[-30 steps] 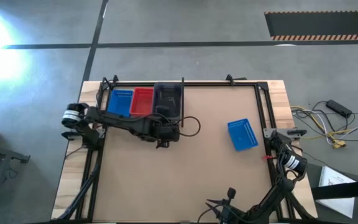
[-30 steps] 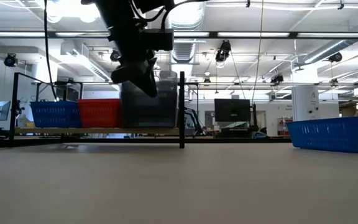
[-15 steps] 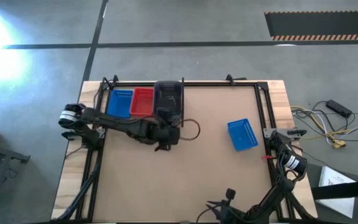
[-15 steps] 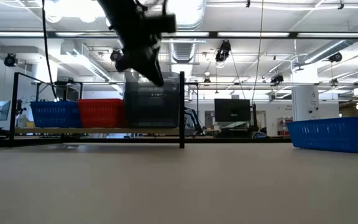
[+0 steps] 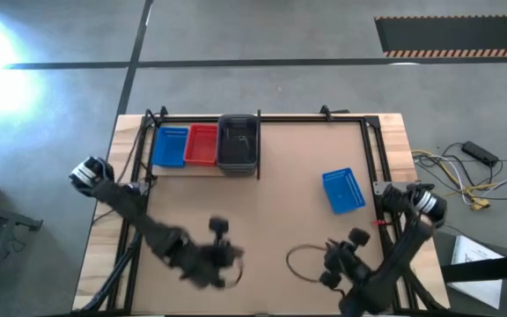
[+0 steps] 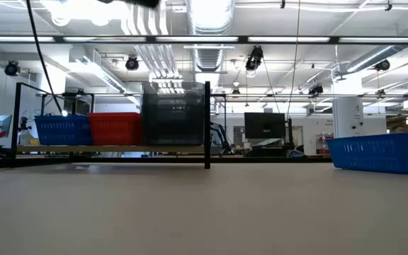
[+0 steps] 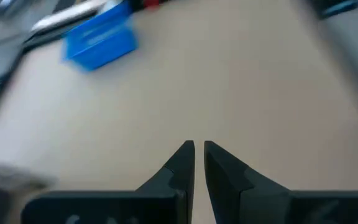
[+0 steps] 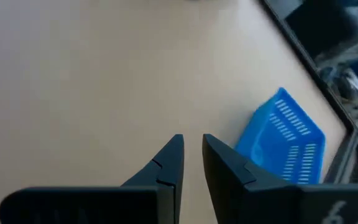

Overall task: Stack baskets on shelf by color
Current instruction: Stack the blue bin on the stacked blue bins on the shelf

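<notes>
The brown surface (image 5: pixel 262 211) carries a pale-wood shelf (image 5: pixel 202 169) at eleven o'clock, its blue (image 5: pixel 169 146), red (image 5: pixel 202 144) and dark grey mesh baskets (image 5: pixel 238 143) sorted by colour. A stray blue basket (image 5: pixel 343 190) waits at three o'clock. Left gripper (image 5: pixel 221 255) nearly shut, empty; right gripper (image 5: pixel 334 264) slightly parted, empty.

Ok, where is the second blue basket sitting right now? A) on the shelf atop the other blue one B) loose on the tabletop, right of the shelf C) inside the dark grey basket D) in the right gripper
B: the loose blue basket lies on the tabletop, apart from the shelf, and neither gripper holds it.
</notes>
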`<state>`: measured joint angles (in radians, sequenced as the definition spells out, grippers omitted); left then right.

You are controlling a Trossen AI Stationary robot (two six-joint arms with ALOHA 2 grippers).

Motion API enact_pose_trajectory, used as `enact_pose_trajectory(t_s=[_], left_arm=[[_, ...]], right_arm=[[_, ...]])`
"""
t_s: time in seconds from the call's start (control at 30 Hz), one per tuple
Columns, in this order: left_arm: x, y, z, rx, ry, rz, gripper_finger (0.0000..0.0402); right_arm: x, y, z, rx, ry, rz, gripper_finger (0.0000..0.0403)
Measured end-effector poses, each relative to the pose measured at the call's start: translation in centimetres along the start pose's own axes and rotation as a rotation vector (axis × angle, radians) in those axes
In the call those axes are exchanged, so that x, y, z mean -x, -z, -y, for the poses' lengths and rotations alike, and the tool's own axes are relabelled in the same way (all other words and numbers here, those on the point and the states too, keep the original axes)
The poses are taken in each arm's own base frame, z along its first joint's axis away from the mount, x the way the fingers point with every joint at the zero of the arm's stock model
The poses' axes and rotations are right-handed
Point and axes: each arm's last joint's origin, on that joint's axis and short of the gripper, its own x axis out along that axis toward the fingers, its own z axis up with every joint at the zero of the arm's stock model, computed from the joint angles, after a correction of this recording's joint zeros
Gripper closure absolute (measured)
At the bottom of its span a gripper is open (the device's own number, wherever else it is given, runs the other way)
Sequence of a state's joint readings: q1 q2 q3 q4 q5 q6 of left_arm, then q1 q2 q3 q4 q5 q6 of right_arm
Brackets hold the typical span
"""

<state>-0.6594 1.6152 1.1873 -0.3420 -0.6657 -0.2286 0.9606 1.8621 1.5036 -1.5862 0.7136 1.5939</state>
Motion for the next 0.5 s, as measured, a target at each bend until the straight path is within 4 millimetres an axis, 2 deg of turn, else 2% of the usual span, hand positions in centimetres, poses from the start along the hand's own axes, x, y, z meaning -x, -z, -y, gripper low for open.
enact_pose_trajectory(t_s=[0.13, 0.27, 0.37, 0.5], left_arm=[[0.0, 1.2, 4.6, 0.014, 0.107, 0.153, 0.0382], [-0.6, 2.4, 7.9, -0.015, 0.154, 0.27, 0.0382], [-1.4, 3.1, 9.4, -0.031, 0.167, 0.301, 0.0382], [-2.6, 3.8, 10.1, -0.041, 0.161, 0.281, 0.0382]], right_arm=[[-1.9, -2.3, 3.1, 0.117, -0.029, -0.134, 0.0349], [-4.9, -3.6, 7.3, 0.19, 0.029, -0.319, 0.0323], [-6.7, -4.1, 9.6, 0.229, -0.033, -0.424, 0.0292], [-8.5, -3.6, 11.1, 0.338, -0.163, -0.49, 0.026]])
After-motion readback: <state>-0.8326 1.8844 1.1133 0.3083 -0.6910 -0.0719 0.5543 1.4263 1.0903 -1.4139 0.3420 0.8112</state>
